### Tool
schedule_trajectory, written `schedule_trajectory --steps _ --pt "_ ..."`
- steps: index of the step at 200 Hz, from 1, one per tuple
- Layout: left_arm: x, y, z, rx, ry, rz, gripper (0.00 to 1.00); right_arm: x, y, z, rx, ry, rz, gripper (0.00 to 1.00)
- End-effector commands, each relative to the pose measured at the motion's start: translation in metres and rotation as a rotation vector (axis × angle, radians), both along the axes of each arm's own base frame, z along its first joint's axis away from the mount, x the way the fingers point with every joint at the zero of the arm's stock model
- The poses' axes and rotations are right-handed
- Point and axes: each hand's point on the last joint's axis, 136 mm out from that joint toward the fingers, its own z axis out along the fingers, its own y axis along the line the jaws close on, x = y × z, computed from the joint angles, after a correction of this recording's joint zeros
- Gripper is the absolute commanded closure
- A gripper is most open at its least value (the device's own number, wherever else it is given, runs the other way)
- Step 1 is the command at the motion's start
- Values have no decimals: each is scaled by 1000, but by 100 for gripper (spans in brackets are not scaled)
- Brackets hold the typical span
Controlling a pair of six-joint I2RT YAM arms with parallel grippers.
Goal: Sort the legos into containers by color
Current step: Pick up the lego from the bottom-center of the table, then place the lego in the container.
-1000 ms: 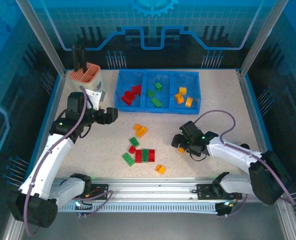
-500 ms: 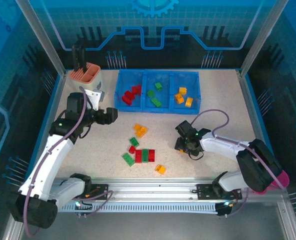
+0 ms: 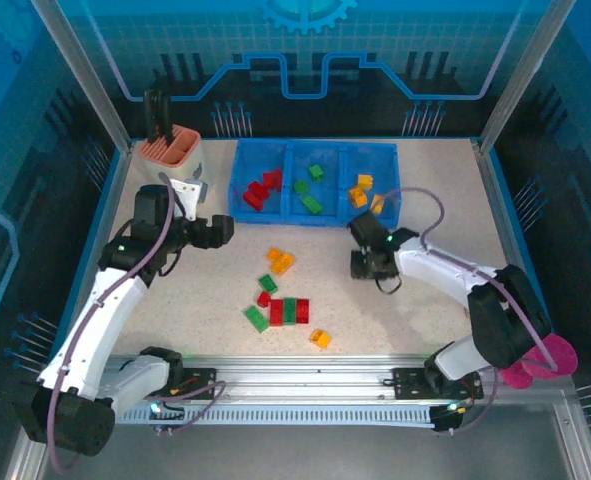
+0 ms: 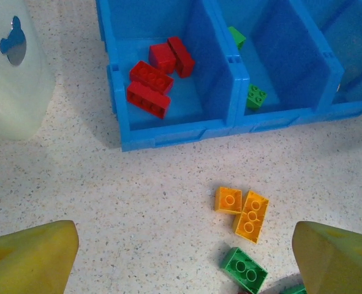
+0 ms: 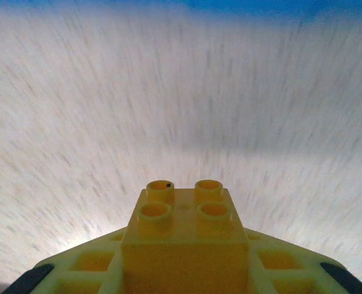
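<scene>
The small orange-yellow four-stud plastic brick point(image 5: 184, 226) sits clamped between the fingers of my right hand point(image 3: 367, 262), studs up. It is near the front wall of the shallow blue plastic three-compartment tray point(image 3: 313, 222). I judge it is held low and square so it can go over that wall into the right compartment point(image 3: 372, 178), where the other orange bricks point(image 3: 365, 193) lie. Reds are in the left one, greens in the middle. My left hand point(image 4: 181, 251) hangs wide and holds nothing, near the tray's left end, with a loose orange pair point(image 4: 243, 209) ahead of it on the speckled tabletop point(image 3: 175, 300). There is open room between the hands. The front wall is the edge I must clear, and the remaining loose bricks lie well apart from the right arm.
</scene>
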Motion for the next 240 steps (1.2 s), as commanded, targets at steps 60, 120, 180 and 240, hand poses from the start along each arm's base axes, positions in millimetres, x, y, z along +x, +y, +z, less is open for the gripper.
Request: schedule_trajectory --steps 60,120,180,240 --pt "1 10 -14 37 38 19 7 135 -30 26 -184 -61 146 69" --pt "4 15 -20 42 56 31 7 167 -36 -33 -190 47 152 69" --pt "7 17 -25 47 77 39 7 164 -37 -66 -197 104 157 64" --pt "8 19 -24 46 75 43 7 163 -35 -52 -196 85 175 50"
